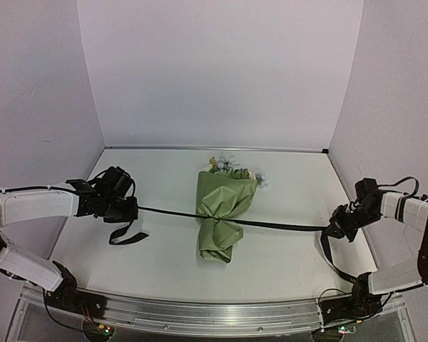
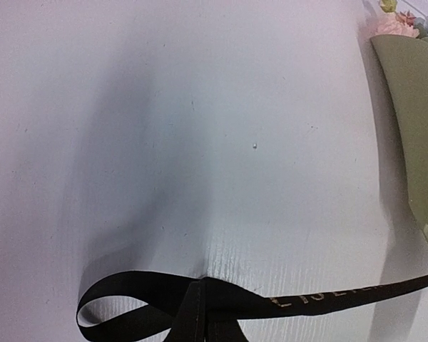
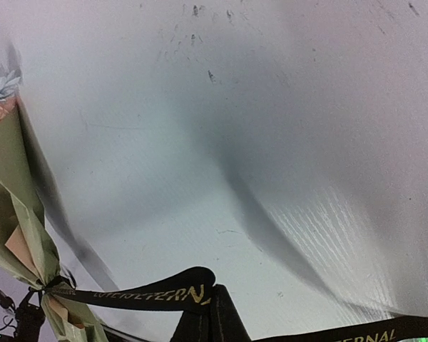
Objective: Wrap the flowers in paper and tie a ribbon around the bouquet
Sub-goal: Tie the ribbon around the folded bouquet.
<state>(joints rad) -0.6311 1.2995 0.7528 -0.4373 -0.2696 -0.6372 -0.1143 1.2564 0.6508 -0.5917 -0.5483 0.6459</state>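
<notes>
left hand (image 1: 121,209) clamped together on the ribbon (image 1: 285,226), near the left edge of the worktop (image 1: 164,263). right hand (image 1: 339,228) likewise closed on the ribbon, near the right edge. the black band runs taut between them, straight across the middle of the worktop.

bouquet (image 1: 225,203) lies at the centre, blooms toward the far edge, narrow end toward the near edge. paper (image 1: 227,192) is already closed round the flowers (image 1: 225,162); the ribbon crosses it at the pinched waist. the right wrist view shows the band cinched round that neck.

step, by my reading: wrapping done, tie under way, the two ends being drawn apart to tighten. the next move likely calls for an even outward pull from both sides so the bouquet does not slide or roll, then a second crossing if a firm knot is wanted.

hard to make out:
- whether the crossing at the waist is a true knot or a single turn; too small from above, partly hidden in the right wrist view.
- each wrist view shows only the tips of its own fingers, shut on the ribbon; the ribbon runs from them toward the bouquet at the side.
- stems are hidden inside the paper.
- a slack tail droops below each hand; the right one runs toward the near right corner, its end unclear.
</notes>
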